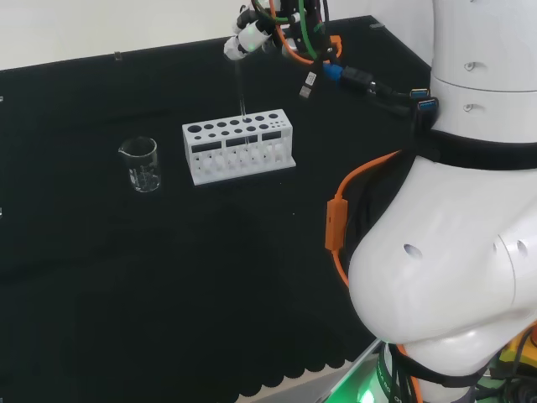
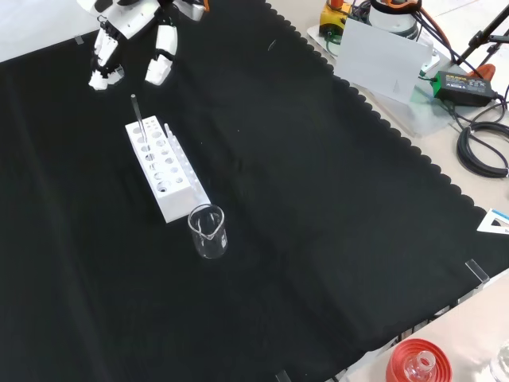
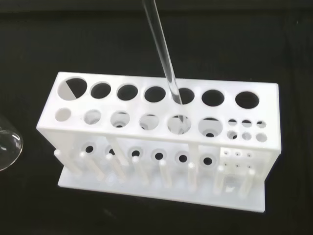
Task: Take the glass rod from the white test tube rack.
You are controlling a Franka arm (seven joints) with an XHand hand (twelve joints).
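1. In the head view we see a clear glass beaker (image 1: 140, 164) left of the white test tube rack (image 1: 239, 151).
2. The glass rod (image 1: 241, 96) stands in a back-row hole of the rack.
3. The hand (image 2: 131, 36) hovers above, fingers spread, pinching nothing.

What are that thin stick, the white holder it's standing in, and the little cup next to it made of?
The rod looks like clear glass: see-through, smooth, with bright edge glints. The rack seems to be matte white plastic, opaque, with crisp round holes and moulded pegs. The beaker is clear with a shiny rim and pouring lip; glass or clear plastic, the look leaves that open.
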